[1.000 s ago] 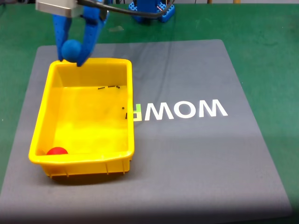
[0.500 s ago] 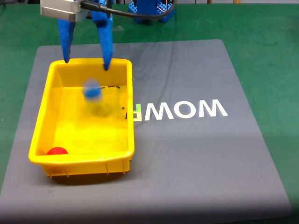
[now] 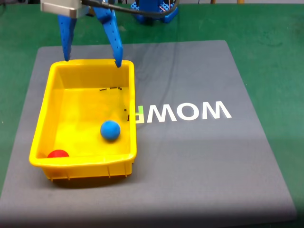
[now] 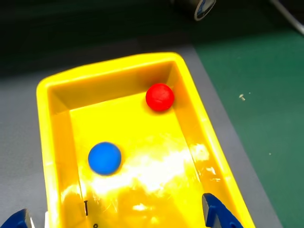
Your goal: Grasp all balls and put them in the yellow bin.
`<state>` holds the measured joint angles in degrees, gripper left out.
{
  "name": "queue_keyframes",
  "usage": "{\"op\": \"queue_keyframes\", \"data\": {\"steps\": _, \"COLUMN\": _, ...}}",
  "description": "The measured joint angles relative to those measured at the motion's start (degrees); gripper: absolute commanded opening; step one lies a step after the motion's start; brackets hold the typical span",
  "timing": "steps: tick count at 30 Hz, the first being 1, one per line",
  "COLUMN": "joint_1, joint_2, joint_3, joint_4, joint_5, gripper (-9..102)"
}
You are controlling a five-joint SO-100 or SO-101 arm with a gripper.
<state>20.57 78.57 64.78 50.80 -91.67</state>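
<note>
The yellow bin (image 3: pixel 43 114) (image 4: pixel 209 137) sits on the left half of a grey mat. Inside it lie both balls: the blue ball (image 3: pixel 110 130) (image 4: pixel 104 158) rests on the floor near the right wall in the fixed view, and the red ball (image 3: pixel 58 154) (image 4: pixel 159 97) lies in the near left corner. My blue gripper (image 3: pixel 91 61) hangs open over the bin's far rim, its fingers spread wide with nothing between them. In the wrist view my fingertips (image 4: pixel 217 214) frame the bottom corners.
The grey mat (image 3: pixel 199 156) carries white "WOWR" lettering (image 3: pixel 190 111) to the right of the bin. Green table surface (image 3: pixel 275 47) surrounds the mat. The arm's blue base (image 3: pixel 154 9) stands at the far edge, with a black cable running from it.
My gripper was shut on the blue ball above the bin's far rim, then opened. The ball dropped into the bin and rolled to rest near the right wall. The red ball stayed put.
</note>
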Motion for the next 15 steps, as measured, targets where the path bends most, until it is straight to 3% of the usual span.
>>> {"op": "queue_keyframes", "data": {"steps": 10, "joint_1": -13.2, "joint_2": 21.5, "joint_3": 4.5, "joint_4": 10.1, "joint_5": 5.2, "gripper": 38}}
{"op": "queue_keyframes", "data": {"steps": 15, "joint_1": -21.1, "joint_2": 40.0, "joint_3": 19.9, "joint_4": 10.2, "joint_5": 4.8, "gripper": 24}}
